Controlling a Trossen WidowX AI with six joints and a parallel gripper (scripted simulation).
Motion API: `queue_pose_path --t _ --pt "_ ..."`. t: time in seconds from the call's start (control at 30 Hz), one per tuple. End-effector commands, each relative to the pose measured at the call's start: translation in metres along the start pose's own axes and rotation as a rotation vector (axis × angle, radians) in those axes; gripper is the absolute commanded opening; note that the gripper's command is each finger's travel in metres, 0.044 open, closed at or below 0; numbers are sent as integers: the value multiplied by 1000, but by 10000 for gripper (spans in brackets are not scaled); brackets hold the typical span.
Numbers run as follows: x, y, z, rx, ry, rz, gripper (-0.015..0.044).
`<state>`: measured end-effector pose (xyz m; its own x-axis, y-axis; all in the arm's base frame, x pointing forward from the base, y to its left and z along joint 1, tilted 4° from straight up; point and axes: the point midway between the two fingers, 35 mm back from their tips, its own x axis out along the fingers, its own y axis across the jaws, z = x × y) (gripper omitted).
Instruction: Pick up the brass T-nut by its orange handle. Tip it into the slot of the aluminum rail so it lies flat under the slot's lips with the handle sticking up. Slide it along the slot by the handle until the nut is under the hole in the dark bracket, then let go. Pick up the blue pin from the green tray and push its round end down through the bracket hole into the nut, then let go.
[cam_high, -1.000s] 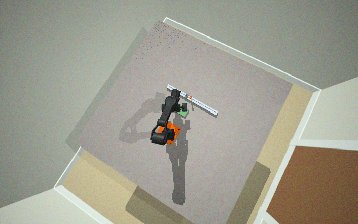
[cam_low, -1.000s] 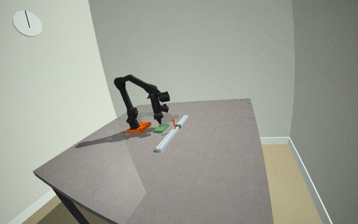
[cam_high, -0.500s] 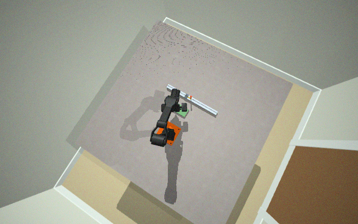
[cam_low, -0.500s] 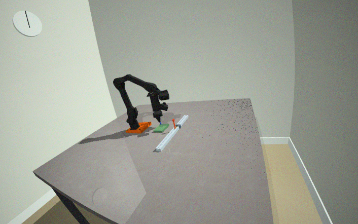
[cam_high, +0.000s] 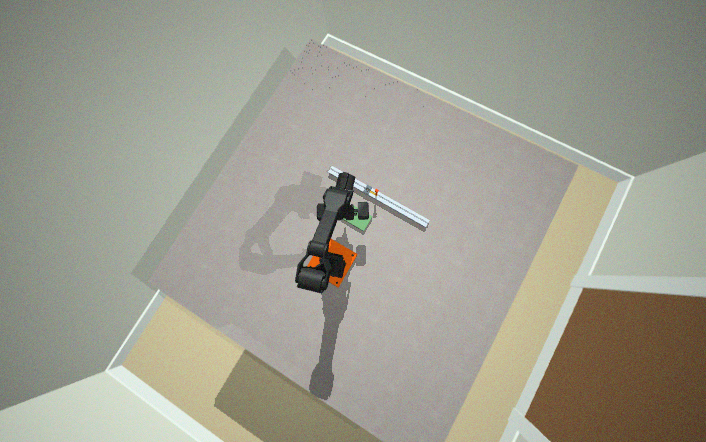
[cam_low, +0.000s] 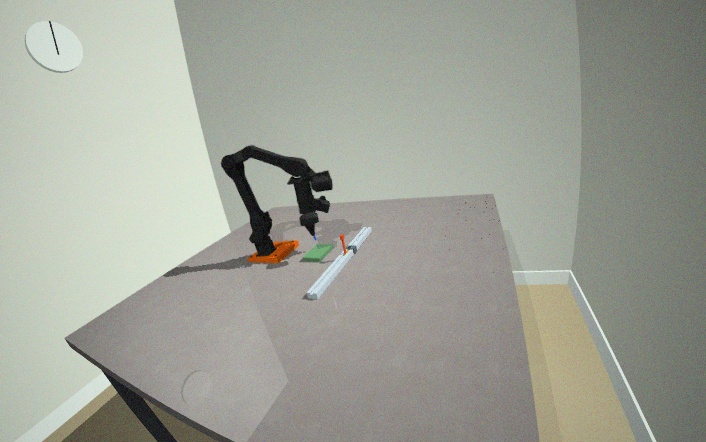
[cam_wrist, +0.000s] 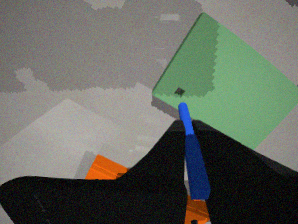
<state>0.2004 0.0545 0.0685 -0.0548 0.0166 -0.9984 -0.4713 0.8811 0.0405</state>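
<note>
The jaws (cam_low: 314, 233) are closed down to a narrow gap, with the blue pin (cam_low: 315, 237) (cam_wrist: 196, 165) gripped between them. The pin is held above the green tray (cam_high: 359, 222) (cam_low: 318, 253) (cam_wrist: 250, 85), its narrower end projecting past the fingertips. A small dark hole (cam_wrist: 179, 92) is seen in the tray's top near one corner.

The aluminum rail (cam_high: 401, 208) (cam_low: 330, 273) is laid beyond the tray, as counted from the orange base (cam_high: 350, 254) (cam_low: 289, 249) (cam_wrist: 102, 167) of the black arm (cam_high: 326, 223) (cam_low: 276, 158). The dark bracket (cam_high: 368, 188) (cam_low: 352, 249) is seated across the rail. Just beside it, the orange handle (cam_high: 376, 192) (cam_low: 343, 244) is stood up from the slot, leaning slightly, with the brass T-nut (cam_high: 376, 191) (cam_low: 345, 253) partly visible at its foot; whether the nut is aligned with the bracket hole cannot be told. The side of the bracket nearer the rail's longer exposed stretch is occupied by this handle.

All are carried by a mottled grey-mauve tabletop (cam_high: 442, 156) (cam_low: 416, 312) (cam_wrist: 50, 40), crossed by shadows of the arm and marked by dark specks (cam_high: 312, 67) (cam_low: 479, 205) toward one corner. A dark leg (cam_low: 138, 406) is seen below its edge. The room is bounded by pale walls (cam_high: 156, 104) (cam_low: 364, 104) with white baseboards (cam_high: 468, 98) (cam_low: 614, 333) above a tan floor (cam_high: 500, 301) (cam_low: 552, 322). On one wall a round white disc (cam_low: 67, 46) with a dark line is mounted.
</note>
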Motion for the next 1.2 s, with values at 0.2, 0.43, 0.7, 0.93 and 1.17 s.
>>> queue_pose_path --t 0.2,0.43,0.7,0.93,1.17 --pt "-29 0 0 -3 -8 -2 -150" --pt "-34 -9 15 21 3 -2 -150" --pt "-40 -23 37 56 19 -2 -150" --pt "-43 -37 56 86 33 -2 -150" --pt "-44 -51 74 117 48 -2 -150"
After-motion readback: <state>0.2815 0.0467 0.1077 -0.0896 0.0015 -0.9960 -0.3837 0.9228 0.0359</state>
